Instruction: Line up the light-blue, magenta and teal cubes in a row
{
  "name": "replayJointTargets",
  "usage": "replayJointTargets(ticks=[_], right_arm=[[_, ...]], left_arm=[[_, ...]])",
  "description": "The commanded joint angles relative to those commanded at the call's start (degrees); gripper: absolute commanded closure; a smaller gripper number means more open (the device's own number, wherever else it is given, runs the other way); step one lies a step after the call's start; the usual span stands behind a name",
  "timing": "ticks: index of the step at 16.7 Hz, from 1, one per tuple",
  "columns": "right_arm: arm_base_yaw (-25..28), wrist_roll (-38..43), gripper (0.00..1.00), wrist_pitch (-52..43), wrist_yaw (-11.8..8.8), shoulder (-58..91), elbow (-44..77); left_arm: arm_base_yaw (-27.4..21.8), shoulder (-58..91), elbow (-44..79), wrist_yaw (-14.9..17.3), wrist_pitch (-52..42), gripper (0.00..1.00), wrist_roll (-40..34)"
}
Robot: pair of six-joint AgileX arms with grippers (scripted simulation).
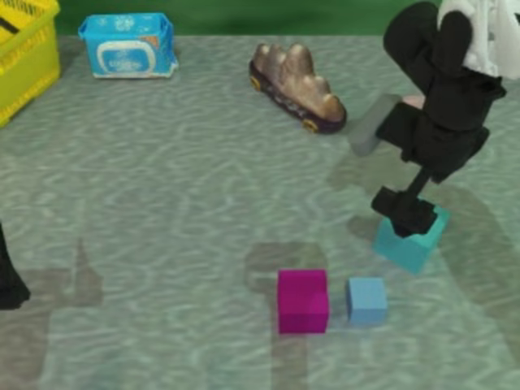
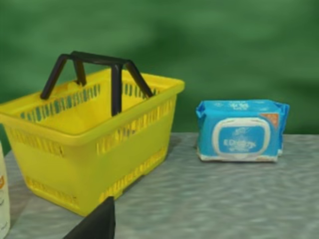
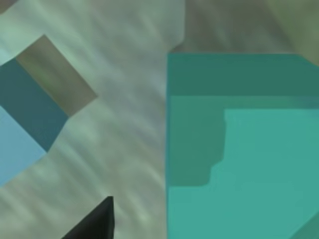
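The magenta cube (image 1: 302, 301) and the smaller light-blue cube (image 1: 366, 301) sit side by side near the table's front, a narrow gap between them. The teal cube (image 1: 418, 245) rests turned at an angle, behind and to the right of the light-blue one. My right gripper (image 1: 404, 214) hovers over the teal cube's back-left corner and is open. In the right wrist view one dark fingertip (image 3: 102, 219) stands off the teal cube (image 3: 249, 174), with table between them, and the light-blue cube (image 3: 15, 149) shows at the edge. My left arm (image 1: 8, 280) is parked at the left edge, gripper open.
A yellow basket (image 1: 20, 57) with black handles stands at the back left, a blue-and-white wipes packet (image 1: 128, 45) beside it. A brown lumpy toy on wheels (image 1: 296, 85) lies at the back centre. The left wrist view faces the basket (image 2: 89, 144) and packet (image 2: 241, 130).
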Motion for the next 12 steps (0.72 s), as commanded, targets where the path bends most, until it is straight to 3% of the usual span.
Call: replayJointTargets(ticks=[7, 12], right_arm=[[0.2, 0.2, 0.0, 15.5, 0.0, 5.5, -9.4], [0.3, 0.3, 0.0, 17.2, 0.0, 6.4, -10.6]], left_arm=[[0.0, 0.0, 0.0, 0.0, 0.0, 0.0, 0.0], [0.0, 0.0, 0.0, 0.0, 0.0, 0.0, 0.0]])
